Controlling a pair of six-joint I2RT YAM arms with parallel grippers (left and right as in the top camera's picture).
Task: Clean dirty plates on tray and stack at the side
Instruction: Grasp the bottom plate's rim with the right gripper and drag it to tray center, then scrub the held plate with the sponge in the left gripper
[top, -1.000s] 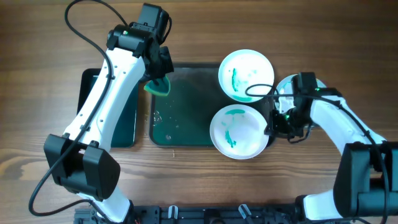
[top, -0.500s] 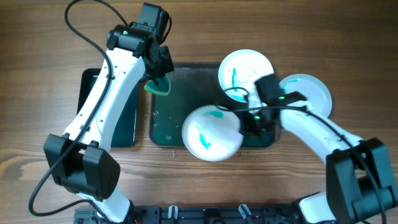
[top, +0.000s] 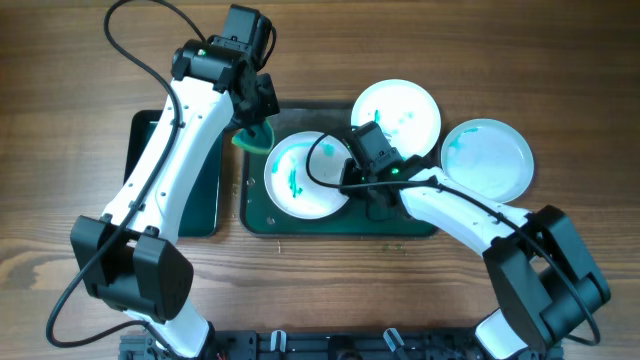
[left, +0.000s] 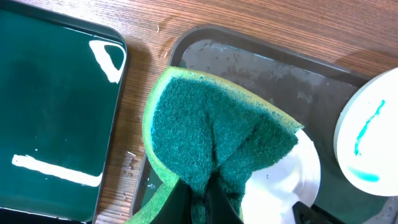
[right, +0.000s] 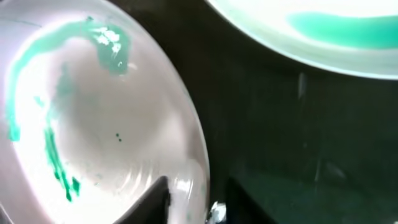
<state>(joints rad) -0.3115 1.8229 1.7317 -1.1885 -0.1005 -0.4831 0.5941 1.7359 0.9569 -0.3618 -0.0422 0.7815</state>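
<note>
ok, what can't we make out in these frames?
Overhead: right gripper, fingertips hidden under its own wrist.
Overhead: most of the sponge, under the left gripper.
Overhead: part of the smaller tray, behind the left arm.
Right wrist: blurred; far plate cut by top edge, behind held plate.

plates (top: 487, 160): white, smooth, glossy; ceramic or plastic, can't tell. teal smears thin, streaky.
left plate (top: 300, 175): soft sheen in right wrist view.
tray (top: 258, 210): dark, dull finish, speckled with water droplets.
sponge (left: 211, 137): rough green scouring fibre on yellow-green foam.
small tray (left: 56, 93): dark, mirror-glossy.
table (top: 60, 100): wood grain, matt.
arm shells (top: 170, 160): white glossy plastic.
</note>
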